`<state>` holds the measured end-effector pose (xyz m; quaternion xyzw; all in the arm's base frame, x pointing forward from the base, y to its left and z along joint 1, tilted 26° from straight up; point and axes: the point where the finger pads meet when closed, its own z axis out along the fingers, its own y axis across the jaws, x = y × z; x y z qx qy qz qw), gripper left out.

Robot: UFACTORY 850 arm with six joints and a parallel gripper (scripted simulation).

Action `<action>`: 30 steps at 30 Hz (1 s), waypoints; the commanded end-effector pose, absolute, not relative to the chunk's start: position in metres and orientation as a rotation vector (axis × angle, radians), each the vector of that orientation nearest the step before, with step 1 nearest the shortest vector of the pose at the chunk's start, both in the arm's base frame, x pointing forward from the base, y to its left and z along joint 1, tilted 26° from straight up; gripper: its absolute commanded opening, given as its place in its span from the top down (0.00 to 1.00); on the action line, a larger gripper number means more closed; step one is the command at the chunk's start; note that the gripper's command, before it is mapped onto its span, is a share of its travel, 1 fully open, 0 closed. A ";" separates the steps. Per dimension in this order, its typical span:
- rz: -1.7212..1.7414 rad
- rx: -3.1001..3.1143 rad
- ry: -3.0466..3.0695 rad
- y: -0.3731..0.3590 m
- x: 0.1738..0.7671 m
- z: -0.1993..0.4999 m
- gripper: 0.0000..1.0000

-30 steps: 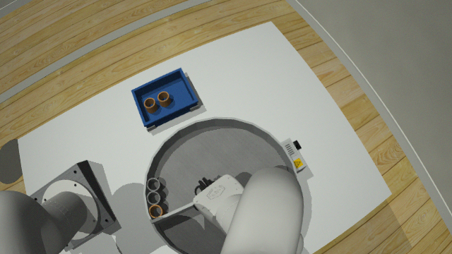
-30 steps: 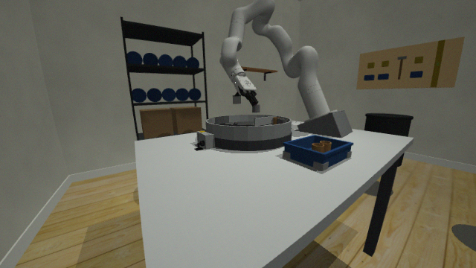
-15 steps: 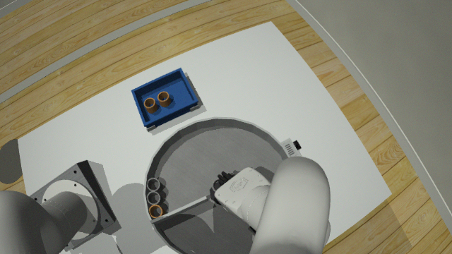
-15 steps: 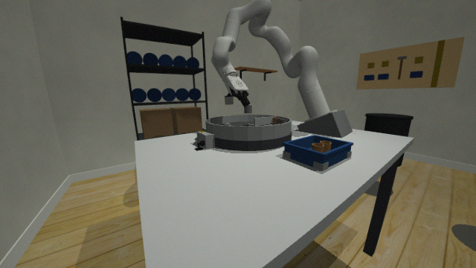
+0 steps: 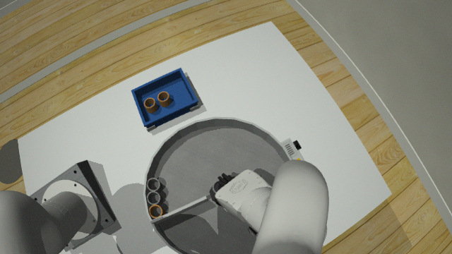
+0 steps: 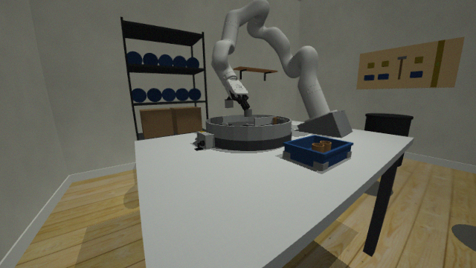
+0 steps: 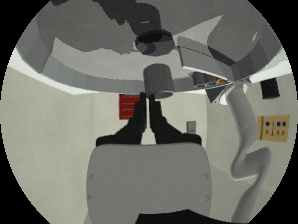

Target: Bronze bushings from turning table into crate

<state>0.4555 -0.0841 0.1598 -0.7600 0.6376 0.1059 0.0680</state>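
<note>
My gripper (image 5: 224,179) (image 6: 245,107) (image 7: 147,99) is shut on the wall of a grey steel bushing (image 6: 248,112) (image 7: 158,80), held above the turning table (image 5: 198,159) (image 6: 245,132). In the top view the arm hides the held bushing. Two steel bushings (image 5: 147,185) (image 5: 147,198) stand in a row at the turning table's left wall. A bronze bushing (image 5: 150,212) (image 6: 275,120) (image 7: 220,81) stands at the end of that row, beside the divider. Two bronze bushings (image 5: 152,109) (image 5: 164,102) stand upright inside the blue crate (image 5: 173,114) (image 6: 301,152).
The grey divider bar (image 5: 183,209) (image 7: 200,67) crosses the turning table from its left wall toward the middle, below my hand. A raised wall rings the turning table. A small control box (image 5: 291,149) (image 6: 205,140) sits against its outside. The arm covers the turning table's lower right.
</note>
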 end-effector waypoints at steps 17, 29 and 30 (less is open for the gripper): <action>0.316 -2.289 1.919 -0.087 0.457 0.155 1.00; 0.316 -2.289 1.919 -0.093 0.458 0.141 1.00; 0.316 -2.289 1.919 -0.094 0.458 0.139 1.00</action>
